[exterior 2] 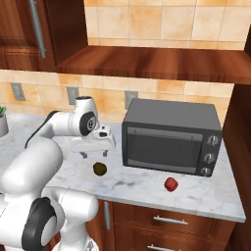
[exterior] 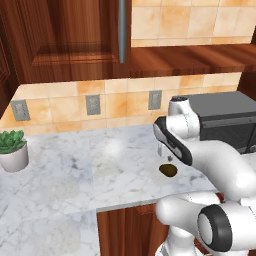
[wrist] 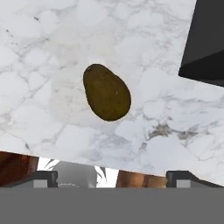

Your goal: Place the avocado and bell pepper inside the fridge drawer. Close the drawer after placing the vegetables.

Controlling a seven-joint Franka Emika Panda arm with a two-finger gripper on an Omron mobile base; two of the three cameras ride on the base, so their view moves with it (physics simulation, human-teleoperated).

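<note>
The avocado (exterior: pixel 168 170) (exterior 2: pixel 100 168) (wrist: pixel 107 92), a dark olive-brown oval, lies on the marble counter near its front edge. My gripper (exterior: pixel 166 156) (exterior 2: pixel 94 153) (wrist: pixel 113 177) hangs open just above it, pointing down, with nothing between its fingers; the two tips stand wide apart at the bottom of the hand view. The bell pepper (exterior 2: pixel 170 184), small and red, rests on the counter to the right, in front of the toaster oven. The fridge drawer is out of view.
A dark grey toaster oven (exterior 2: pixel 169 137) (exterior: pixel 225 120) (wrist: pixel 205 43) stands close to the right of the gripper. A potted plant (exterior: pixel 12 149) sits far left on the counter (exterior: pixel 75 175). Wooden cabinets hang overhead, and drawers sit below the counter edge.
</note>
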